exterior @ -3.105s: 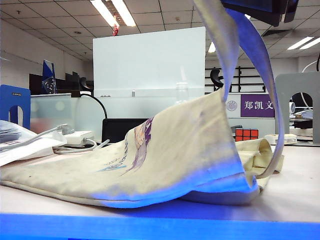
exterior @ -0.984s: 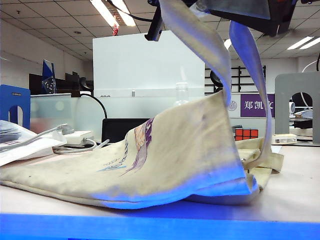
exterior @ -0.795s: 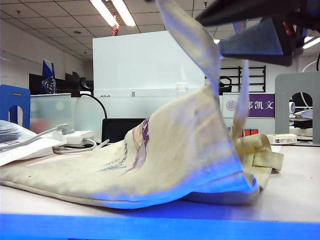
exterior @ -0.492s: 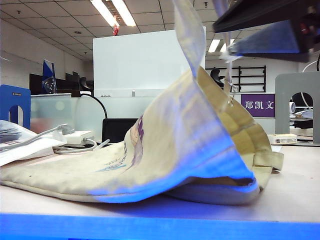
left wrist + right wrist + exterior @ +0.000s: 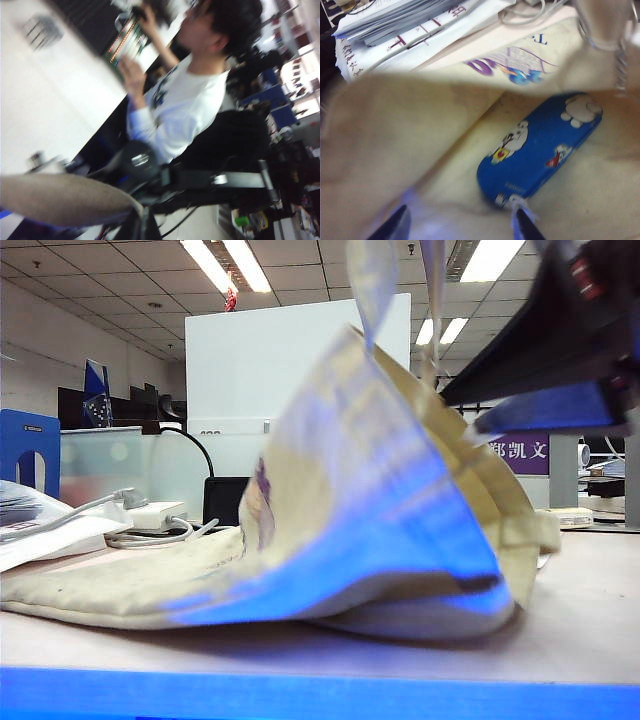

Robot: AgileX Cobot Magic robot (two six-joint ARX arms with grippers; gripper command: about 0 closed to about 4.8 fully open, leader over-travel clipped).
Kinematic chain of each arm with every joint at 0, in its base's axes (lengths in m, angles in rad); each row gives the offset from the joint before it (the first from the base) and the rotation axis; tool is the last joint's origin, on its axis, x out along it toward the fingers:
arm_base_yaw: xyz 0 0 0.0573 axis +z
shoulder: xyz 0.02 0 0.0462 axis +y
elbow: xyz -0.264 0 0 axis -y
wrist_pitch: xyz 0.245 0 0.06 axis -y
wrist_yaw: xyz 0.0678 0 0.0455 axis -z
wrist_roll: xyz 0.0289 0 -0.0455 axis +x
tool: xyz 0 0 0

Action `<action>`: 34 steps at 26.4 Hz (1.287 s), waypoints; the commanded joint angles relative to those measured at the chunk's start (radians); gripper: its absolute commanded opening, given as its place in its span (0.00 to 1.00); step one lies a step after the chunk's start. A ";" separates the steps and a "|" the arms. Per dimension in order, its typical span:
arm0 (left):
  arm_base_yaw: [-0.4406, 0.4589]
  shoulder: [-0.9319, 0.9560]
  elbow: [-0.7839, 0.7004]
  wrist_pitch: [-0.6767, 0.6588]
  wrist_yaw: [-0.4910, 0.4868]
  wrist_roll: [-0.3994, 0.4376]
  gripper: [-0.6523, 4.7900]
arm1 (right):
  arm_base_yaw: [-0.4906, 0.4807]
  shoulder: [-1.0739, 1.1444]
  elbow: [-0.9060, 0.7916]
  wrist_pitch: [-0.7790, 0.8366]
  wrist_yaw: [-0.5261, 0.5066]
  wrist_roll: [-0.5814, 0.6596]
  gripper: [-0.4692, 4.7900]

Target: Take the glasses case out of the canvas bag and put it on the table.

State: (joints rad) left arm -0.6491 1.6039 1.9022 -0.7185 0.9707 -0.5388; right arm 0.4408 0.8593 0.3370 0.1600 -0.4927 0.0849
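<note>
The canvas bag [image 5: 330,530] lies on the tabletop [image 5: 580,620] with its upper side hauled up by a strap, so the mouth gapes wide. The left hand [image 5: 142,225], seen in its wrist view at the frame's edge, is closed on that beige strap [image 5: 65,197]. The right hand [image 5: 460,222] hangs with its fingers [image 5: 395,225] spread apart above the opening. Inside the bag, flat on the cloth, rests the blue glasses case [image 5: 540,147], ungripped.

Ceiling strip lights [image 5: 228,264] glow above a whiteboard [image 5: 270,370] and office desks.
</note>
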 commanded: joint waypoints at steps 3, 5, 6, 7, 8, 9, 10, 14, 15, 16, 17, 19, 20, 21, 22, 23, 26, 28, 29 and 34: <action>-0.002 -0.035 0.004 0.121 0.021 -0.082 0.11 | 0.011 0.248 0.049 0.163 0.046 0.040 0.82; -0.003 -0.035 0.004 0.102 0.022 -0.078 0.11 | 0.014 0.362 0.114 0.164 0.039 0.080 0.92; -0.005 -0.035 0.004 0.098 0.026 -0.072 0.11 | 0.025 0.402 0.152 0.162 0.048 0.080 0.92; -0.016 -0.035 0.004 0.095 0.023 -0.061 0.11 | 0.035 0.428 0.185 0.156 0.053 0.080 0.92; -0.031 -0.034 0.004 0.095 0.021 -0.058 0.11 | 0.042 0.452 0.219 0.153 0.058 0.082 0.93; -0.034 -0.034 0.004 0.095 0.021 -0.051 0.11 | 0.053 0.470 0.244 0.147 0.072 0.084 0.93; -0.034 -0.035 0.004 0.093 0.022 -0.037 0.11 | 0.073 0.492 0.273 0.138 0.085 0.097 0.93; -0.032 -0.033 0.004 0.108 0.011 -0.017 0.11 | 0.129 0.574 0.336 0.069 0.183 0.101 1.00; -0.032 -0.034 0.004 0.117 0.012 -0.008 0.11 | 0.137 0.592 0.341 0.052 0.214 0.103 1.00; -0.032 -0.034 0.004 0.127 0.016 -0.008 0.11 | 0.140 0.600 0.341 0.041 0.239 0.102 1.00; -0.032 -0.034 0.004 0.130 0.021 -0.008 0.11 | 0.139 0.601 0.341 0.019 0.291 0.094 1.00; -0.032 -0.034 0.004 0.130 0.021 -0.008 0.11 | 0.129 0.602 0.341 0.018 0.298 0.098 1.00; -0.032 -0.034 0.004 0.130 0.021 -0.010 0.11 | 0.129 0.606 0.341 0.018 0.306 0.101 1.00; -0.032 -0.035 0.004 0.130 0.021 -0.014 0.11 | 0.130 0.614 0.341 0.026 0.307 0.118 1.00; -0.041 -0.037 0.004 0.129 0.020 -0.040 0.11 | 0.137 0.649 0.341 0.046 0.303 0.135 1.00; -0.050 -0.040 0.004 0.130 0.021 -0.041 0.11 | 0.142 0.666 0.341 0.055 0.291 0.154 1.00; -0.065 -0.043 0.004 0.129 0.021 -0.037 0.11 | 0.195 0.728 0.343 0.160 0.303 0.220 1.00; -0.065 -0.045 0.004 0.126 0.020 -0.036 0.11 | 0.223 0.756 0.379 0.174 0.315 0.241 1.00; -0.065 -0.046 0.004 0.124 0.021 -0.036 0.11 | 0.236 0.774 0.409 0.170 0.323 0.250 1.00; -0.065 -0.063 0.004 0.097 0.021 -0.015 0.11 | 0.300 0.974 0.615 -0.014 0.361 0.254 1.00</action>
State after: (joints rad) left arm -0.7120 1.5593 1.9018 -0.6411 0.9726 -0.5747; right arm 0.7277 1.8061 0.9329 0.2039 -0.1257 0.3359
